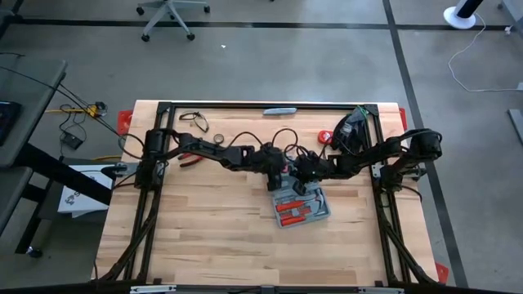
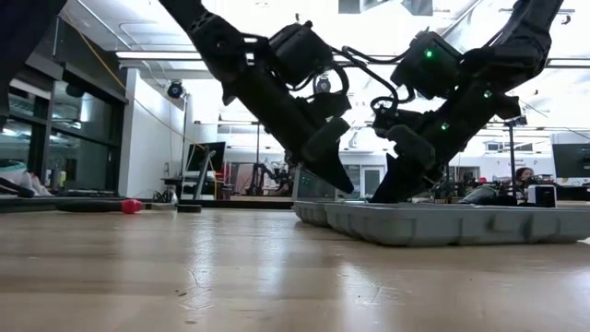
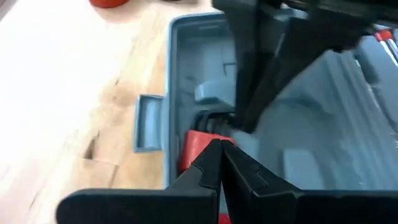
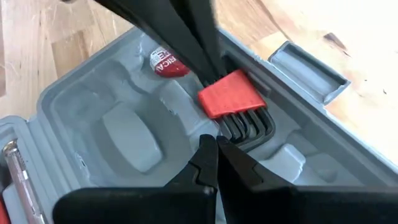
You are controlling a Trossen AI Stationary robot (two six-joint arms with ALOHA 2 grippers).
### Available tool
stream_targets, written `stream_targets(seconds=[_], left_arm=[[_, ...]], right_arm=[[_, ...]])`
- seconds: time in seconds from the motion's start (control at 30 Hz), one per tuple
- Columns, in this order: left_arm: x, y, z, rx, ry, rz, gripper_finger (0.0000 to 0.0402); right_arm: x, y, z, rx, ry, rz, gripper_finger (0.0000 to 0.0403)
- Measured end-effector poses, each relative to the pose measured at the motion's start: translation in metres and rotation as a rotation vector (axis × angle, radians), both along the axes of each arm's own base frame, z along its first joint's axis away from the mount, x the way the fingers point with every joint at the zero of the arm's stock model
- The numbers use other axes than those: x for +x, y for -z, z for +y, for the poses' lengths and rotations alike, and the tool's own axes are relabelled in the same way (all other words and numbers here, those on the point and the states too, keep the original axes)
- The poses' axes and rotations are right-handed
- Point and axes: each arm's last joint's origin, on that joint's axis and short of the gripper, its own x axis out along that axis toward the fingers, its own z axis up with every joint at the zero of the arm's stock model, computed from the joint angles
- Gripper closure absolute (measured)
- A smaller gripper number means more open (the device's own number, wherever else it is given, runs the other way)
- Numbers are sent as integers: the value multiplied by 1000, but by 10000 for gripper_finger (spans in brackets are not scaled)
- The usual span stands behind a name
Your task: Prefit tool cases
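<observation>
The blue-grey tool case (image 1: 299, 206) lies open on the table, with red-handled tools (image 1: 292, 212) in its near half. In the far half's moulded tray (image 4: 124, 137) lies a hex-key set: a red holder (image 4: 231, 94) with black keys (image 4: 250, 127). My left gripper (image 3: 221, 148) is shut and slants down toward the red holder (image 3: 194, 144). My right gripper (image 4: 215, 144) is shut too, with its tips just beside the black keys. Both stand over the case in the low view, the left (image 2: 339, 183) and the right (image 2: 385, 192). My left gripper has its shut fingertips (image 4: 208, 65) above the red holder, slanting down from the table's left. The holder lies in its recess in the tray. My right gripper's shut tips stand at the black keys' bent ends (image 4: 236, 134); I cannot tell whether they touch.
The case's latch tab (image 3: 148, 121) sticks out over the wood. Red-handled pliers (image 1: 189, 158), a dark cord loop (image 1: 194, 121), a slim grey-blue bar (image 1: 279, 110), a red round thing (image 1: 324, 137) and a black object (image 1: 353, 131) lie toward the far edge. The table's near half (image 1: 204, 245) is bare wood.
</observation>
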Motion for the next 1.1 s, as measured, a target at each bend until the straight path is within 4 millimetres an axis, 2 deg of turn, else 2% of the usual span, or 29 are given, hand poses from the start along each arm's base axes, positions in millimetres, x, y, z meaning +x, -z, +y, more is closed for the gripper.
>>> stream_targets(seconds=[0.33,0.47,0.6,0.73,0.9,1.1], left_arm=[[11,37,16,-123,43,28,402],[11,40,17,-131,31,42,402],[10,40,17,-132,31,44,402],[10,41,17,-132,31,45,402],[10,41,17,-131,30,46,402],[8,37,16,-133,33,49,402]], right_arm=[[-1,1,-1,-17,7,7,403],[-2,-3,-1,-36,-3,0,403],[-2,-19,0,-80,1,-65,403],[-7,-25,-7,-101,35,-48,403],[-11,-11,-20,-38,38,51,403],[-3,7,-31,19,29,43,403]])
